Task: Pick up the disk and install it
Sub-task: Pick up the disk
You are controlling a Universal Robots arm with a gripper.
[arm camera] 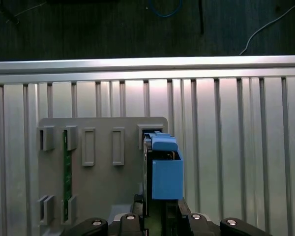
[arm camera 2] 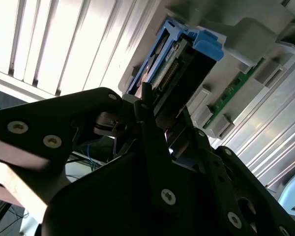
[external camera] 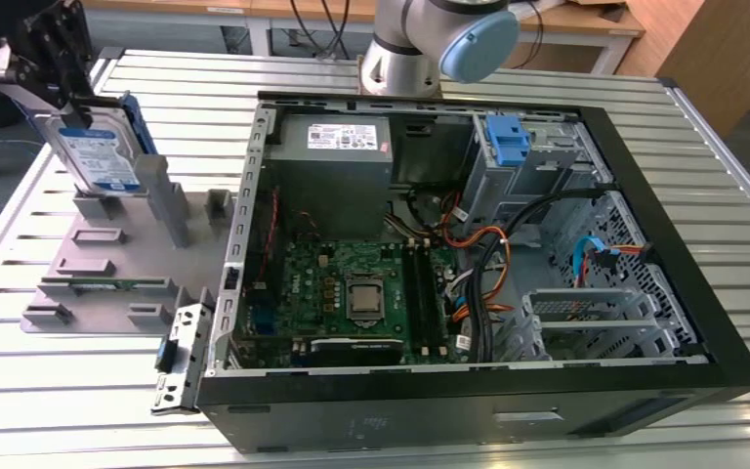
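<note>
Exterior view: gripper clamps flat rectangular silver disk, blue-framed.

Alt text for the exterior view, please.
The arm's gripper holds the disk upright by its top edge at the grey holder tray, at the exterior view's left. An open computer case with its motherboard exposed lies on the slatted metal table at the exterior view's right.

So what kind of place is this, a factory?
Probably a robot lab or test workshop. A robot arm stands at a slatted metal table with an open computer case on it, and its gripper grips the disk at a grey parts rack.
</note>
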